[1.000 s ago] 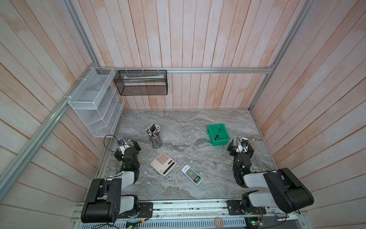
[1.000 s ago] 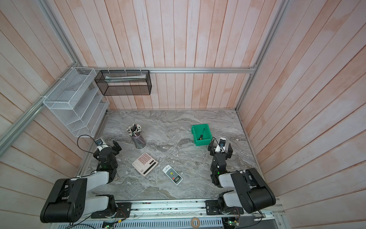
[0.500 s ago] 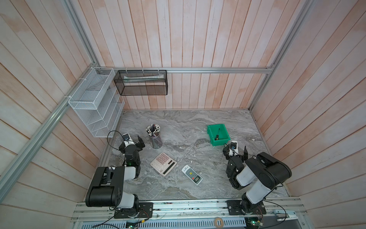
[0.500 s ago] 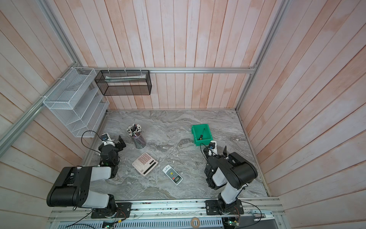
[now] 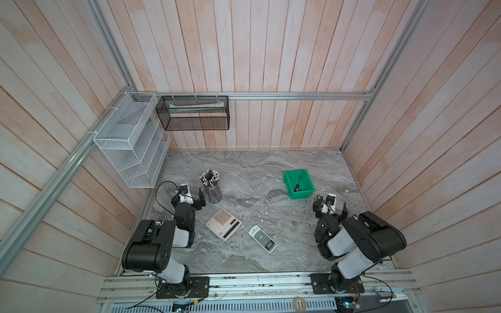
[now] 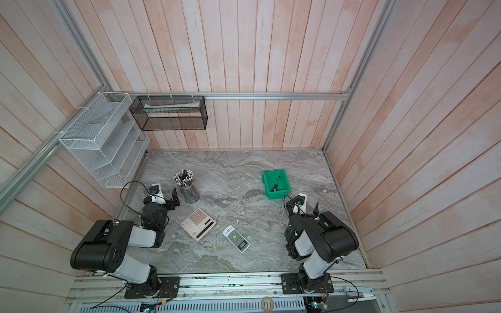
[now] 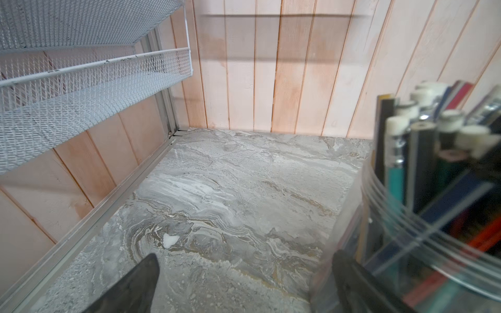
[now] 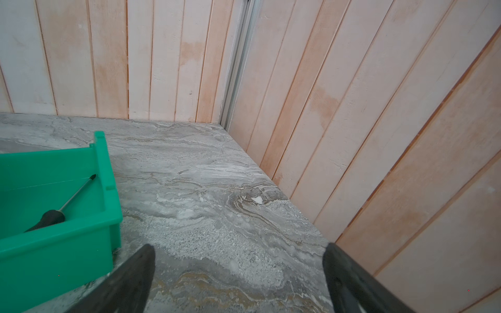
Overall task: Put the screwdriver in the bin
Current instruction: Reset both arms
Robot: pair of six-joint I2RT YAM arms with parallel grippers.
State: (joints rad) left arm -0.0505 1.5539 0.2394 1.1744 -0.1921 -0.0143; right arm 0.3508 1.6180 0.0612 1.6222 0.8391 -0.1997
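Nearest, on the grey marble table [image 5: 257, 168], a white remote control [image 5: 262, 239] lies between the two arms. A pink calculator [image 5: 223, 224] lies just left of it and slightly farther.

The left gripper [image 7: 245, 256] sits low over the table at the left, its jaws spread wide with only bare marble between them. A clear cup of pencils [image 5: 212, 189] stands just beside its right finger. Whether the two touch cannot be told.

At the right, the right gripper [image 8: 238, 247] also has its jaws fully apart and holds nothing. It hangs low over the table just near and right of the bin [image 5: 301, 194], and apart from it.

The green bin stands on the right half of the table. The screwdriver [image 5: 298, 183] lies inside on the bin's floor, with its black handle toward the near lip and its thin shaft pointing to the far wall.

Farthest, a white wire rack [image 5: 130, 146] hangs on the left wall. A black mesh basket [image 5: 193, 118] hangs on the far wall beside it.
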